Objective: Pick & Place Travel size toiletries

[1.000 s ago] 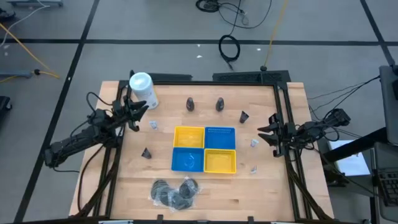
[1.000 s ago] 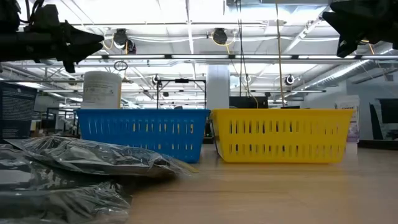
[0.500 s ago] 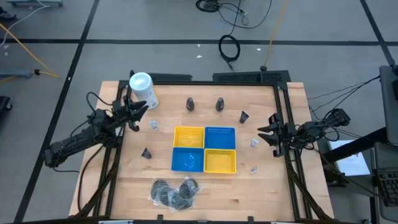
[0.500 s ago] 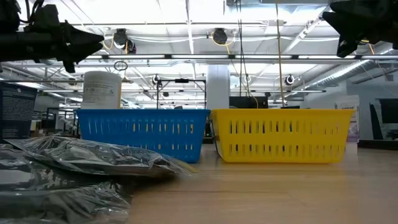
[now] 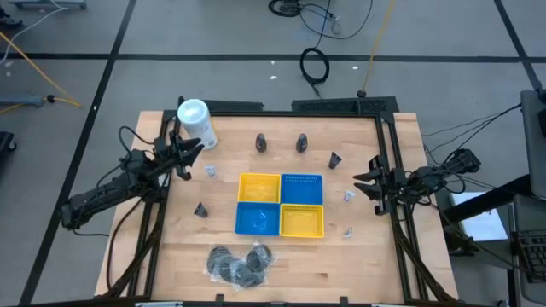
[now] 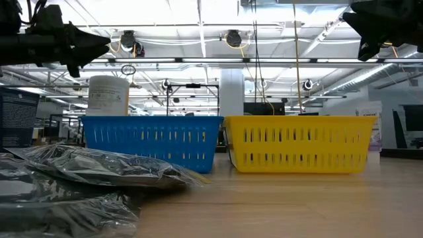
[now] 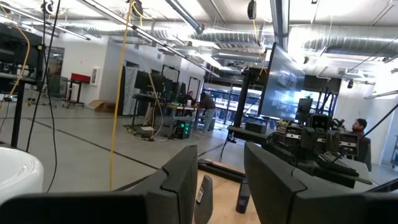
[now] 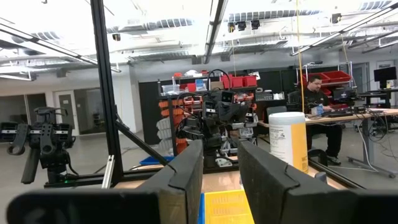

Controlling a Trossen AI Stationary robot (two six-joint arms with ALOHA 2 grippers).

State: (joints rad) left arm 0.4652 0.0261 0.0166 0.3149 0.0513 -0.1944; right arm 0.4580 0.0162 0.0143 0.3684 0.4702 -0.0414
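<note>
Nothing moved; dark cone bottles (image 5: 261, 142) (tiny).

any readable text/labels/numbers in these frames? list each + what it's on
None can be read with confidence.
White canister: dark print on its label, too small to read; the low view shows only faint grey marks.
Dark panel behind the table's left edge: pale lines of print, blurred.
Pale sign far right in the room: red band of text, too small.
Blue basket and yellow basket: no markings visible.
</note>
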